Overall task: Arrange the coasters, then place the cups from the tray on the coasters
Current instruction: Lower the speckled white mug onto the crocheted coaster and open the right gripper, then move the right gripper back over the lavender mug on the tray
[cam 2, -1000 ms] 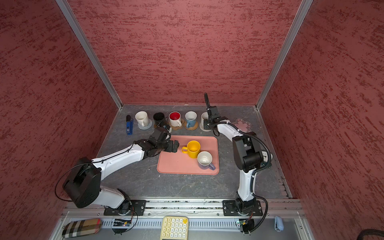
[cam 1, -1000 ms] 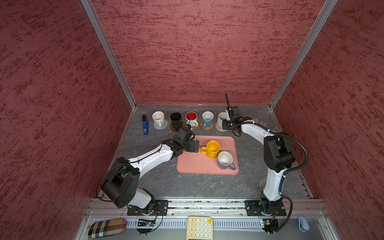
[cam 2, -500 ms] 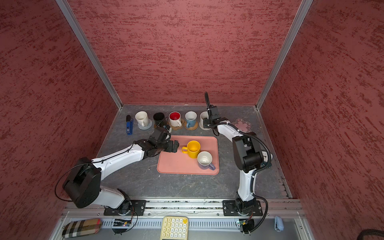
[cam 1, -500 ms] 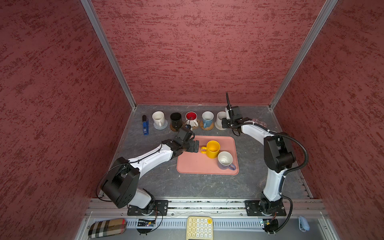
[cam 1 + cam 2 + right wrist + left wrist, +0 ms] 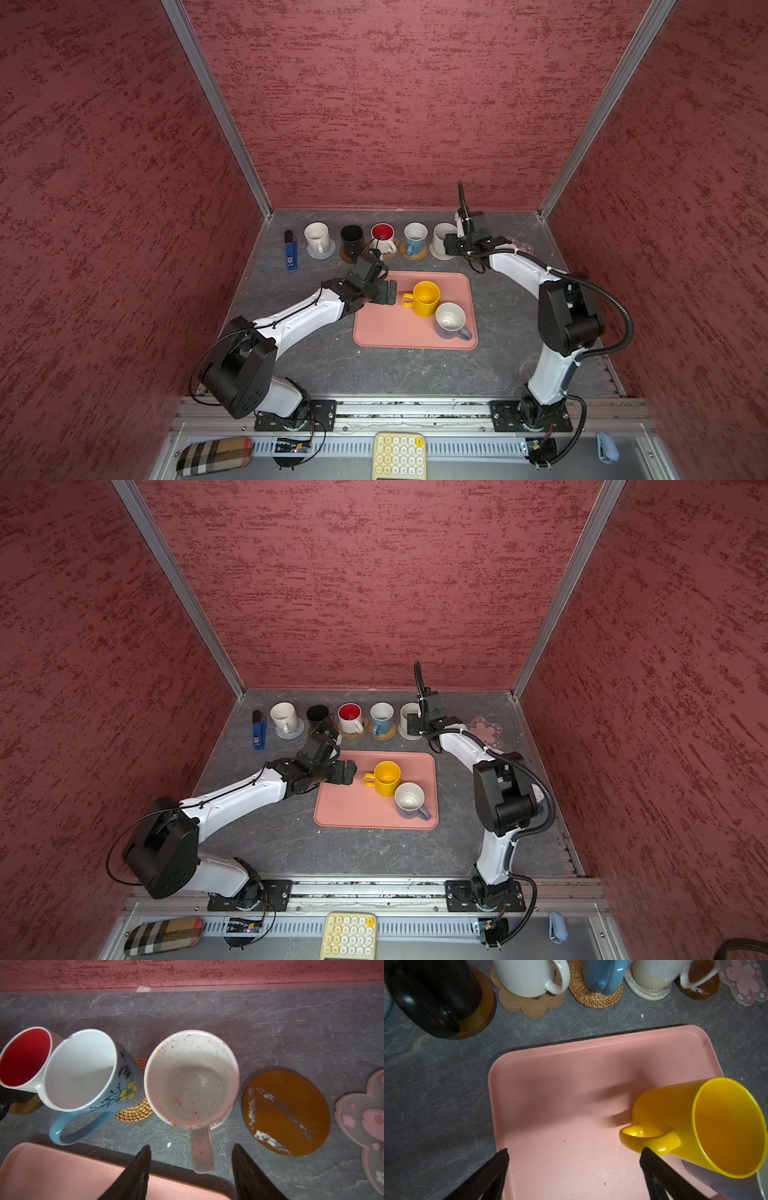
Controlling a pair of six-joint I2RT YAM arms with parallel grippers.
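On the salmon tray stand a yellow cup and a lavender cup. My left gripper is open over the tray; one fingertip is just short of the yellow cup's handle. Along the back, several cups stand on coasters. The speckled white cup sits on the white round coaster. My right gripper is open, its jaws on either side of that cup's handle with gaps. A brown disc coaster and a pink flower coaster lie bare.
A blue lighter lies at the left end of the back row. In front of the rail are a yellow keypad, a plaid case and a small light-blue object. Red walls close in three sides.
My right gripper has opened off the speckled white cup's handle, and the cup stands on its coaster. The left arm has hardly moved.
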